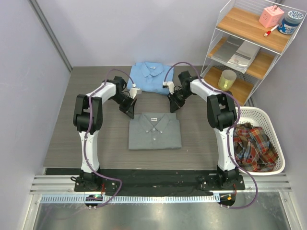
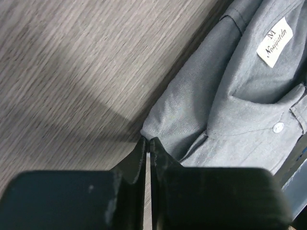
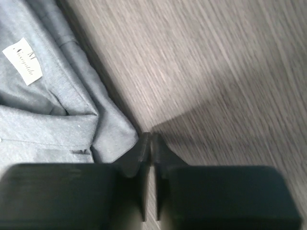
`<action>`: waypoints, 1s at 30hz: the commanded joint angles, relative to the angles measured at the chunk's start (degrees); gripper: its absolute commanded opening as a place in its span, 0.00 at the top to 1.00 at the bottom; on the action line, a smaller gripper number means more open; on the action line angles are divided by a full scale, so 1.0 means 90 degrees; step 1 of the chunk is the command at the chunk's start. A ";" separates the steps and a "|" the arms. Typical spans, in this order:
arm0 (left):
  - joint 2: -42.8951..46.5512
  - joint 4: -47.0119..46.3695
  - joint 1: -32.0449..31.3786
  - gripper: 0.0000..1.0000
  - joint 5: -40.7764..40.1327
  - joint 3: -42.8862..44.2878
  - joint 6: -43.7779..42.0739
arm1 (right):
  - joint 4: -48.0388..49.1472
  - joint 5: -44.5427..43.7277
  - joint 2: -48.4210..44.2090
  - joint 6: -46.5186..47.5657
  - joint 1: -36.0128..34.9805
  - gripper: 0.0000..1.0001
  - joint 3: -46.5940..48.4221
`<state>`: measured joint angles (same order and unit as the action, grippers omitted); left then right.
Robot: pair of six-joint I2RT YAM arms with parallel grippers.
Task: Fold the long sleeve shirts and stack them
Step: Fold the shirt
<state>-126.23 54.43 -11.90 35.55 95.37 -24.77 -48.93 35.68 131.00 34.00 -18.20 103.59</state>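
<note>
My left gripper (image 2: pixel 147 140) and right gripper (image 3: pixel 150 135) are both clenched at the collar-end corners of the folded grey shirt (image 2: pixel 230 105), which lies between them. I cannot tell whether cloth is caught. I should lift level and together, then carry it onto the blue shirt (image 1: pixel 152 76) just beyond.

Both arms reach forward from their bases at the near edge, upper links upright, elbows high and forearms turned inward. The left arm (image 1: pixel 88 115) bends toward the middle, wrist pitched down so the left gripper (image 1: pixel 129 111) points low. The right arm (image 1: pixel 221 112) mirrors it, with the right gripper (image 1: pixel 172 106) likewise lowered. The two grippers stand apart, angled toward each other. In each wrist view the dark fingers (image 2: pixel 165 160) are pressed together, with only a thin slit between the tips.
</note>
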 commanded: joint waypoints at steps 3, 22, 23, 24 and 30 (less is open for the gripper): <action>-0.0056 0.0707 0.0121 1.00 -0.0211 -0.0089 -0.0505 | -0.0441 -0.0381 0.0288 0.0002 0.0108 0.99 0.0023; 0.0921 0.0496 -0.0239 0.48 0.0825 0.0642 -0.0071 | -0.0755 0.0703 -0.0103 -0.1522 0.0440 0.50 0.0462; 0.0834 0.0446 -0.0308 0.49 0.0854 0.0808 0.0114 | -0.0707 0.0781 -0.0073 -0.1589 0.0430 0.49 0.0579; 0.0707 0.0388 -0.0376 0.49 0.0835 0.0867 0.0232 | -0.0658 0.0888 -0.0015 -0.1725 0.0420 0.46 0.0618; 0.0384 -0.0022 -0.0923 0.48 0.0553 0.0780 0.0438 | -0.0140 0.0977 0.0258 -0.1981 0.0225 0.43 0.0804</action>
<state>-120.49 57.14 -17.56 40.51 102.83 -23.31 -53.19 42.24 131.24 19.09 -14.04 108.57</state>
